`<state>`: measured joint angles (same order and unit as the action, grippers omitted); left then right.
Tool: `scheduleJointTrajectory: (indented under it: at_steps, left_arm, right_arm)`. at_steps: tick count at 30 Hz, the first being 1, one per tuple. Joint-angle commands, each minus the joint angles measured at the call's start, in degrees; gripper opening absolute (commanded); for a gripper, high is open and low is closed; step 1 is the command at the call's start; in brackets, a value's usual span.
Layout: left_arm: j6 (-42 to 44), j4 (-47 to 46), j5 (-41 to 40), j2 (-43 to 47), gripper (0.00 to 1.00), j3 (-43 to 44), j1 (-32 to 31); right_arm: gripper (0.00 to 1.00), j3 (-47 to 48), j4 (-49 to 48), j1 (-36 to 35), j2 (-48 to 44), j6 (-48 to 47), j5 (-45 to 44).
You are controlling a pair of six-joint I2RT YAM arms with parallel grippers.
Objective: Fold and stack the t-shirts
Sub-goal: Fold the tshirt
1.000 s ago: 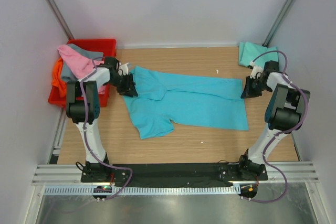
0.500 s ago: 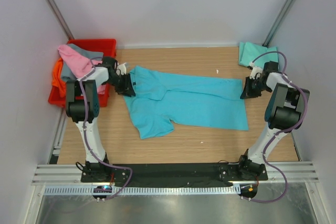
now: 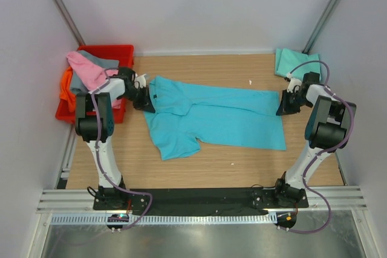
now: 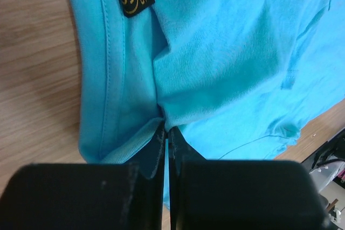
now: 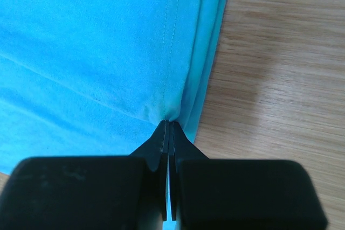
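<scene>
Two pinches: left fingers (image 4: 153,155) at the turquoise t-shirt (image 3: 225,120) collar, right fingers (image 5: 156,147) at its hem.

grey t-shirt (image 3: 100,60) — mostly buried, orange t-shirt (image 3: 65,87) too

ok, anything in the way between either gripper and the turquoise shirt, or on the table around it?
A small white scrap on the table just behind the shirt. The left gripper and right gripper are each shut on an edge of the turquoise shirt. The mint shirt in the far right corner and the red crate on the left lie clear of it.
</scene>
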<state>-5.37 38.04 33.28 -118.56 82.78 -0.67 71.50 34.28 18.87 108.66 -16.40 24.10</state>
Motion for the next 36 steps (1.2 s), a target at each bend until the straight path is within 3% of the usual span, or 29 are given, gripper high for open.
scheduleJointTrajectory:
  at_steps: [1,17,18,19,22,23,24,30,36]
  left_arm:
    - [0.62,0.89,1.18,4.92,0.0,-1.57,0.4]
    - [0.88,2.47,1.79,10.63,0.0,-4.82,2.86]
    - [0.88,2.56,1.88,10.63,0.06,-4.74,2.86]
    - [0.88,2.74,1.71,10.72,0.11,-4.74,2.78]
    - [0.71,3.97,1.88,12.21,0.31,-3.6,2.95]
    - [0.62,4.06,2.05,12.65,0.34,-2.9,2.95]
    - [0.53,3.97,2.05,13.61,0.35,-2.46,2.86]
    - [0.36,3.45,2.93,10.91,0.38,4.47,2.95]
    - [-1.48,2.12,7.06,-1.91,0.34,16.78,2.86]
  right_arm:
    - [0.02,0.13,-0.62,0.2,-0.64,-0.03,0.6]
    - [0.02,0.3,0.7,0.29,-1.08,-0.74,-0.89]
    - [0.03,0.3,0.87,0.29,-1.26,-0.82,-0.89]
    - [0.05,0.3,1.48,0.29,-1.61,-0.82,-0.72]
    - [0.3,1.09,4.2,0.29,-3.19,-0.91,0.59]
    - [0.39,1.35,4.82,0.29,-3.72,-1.0,1.03]
    - [0.42,1.88,5.61,0.29,-4.94,-1.0,1.21]
    - [0.46,4.17,3.78,0.29,-7.32,0.66,2.7]
    - [0.47,6.71,-5.0,0.29,-3.11,9.26,10.16]
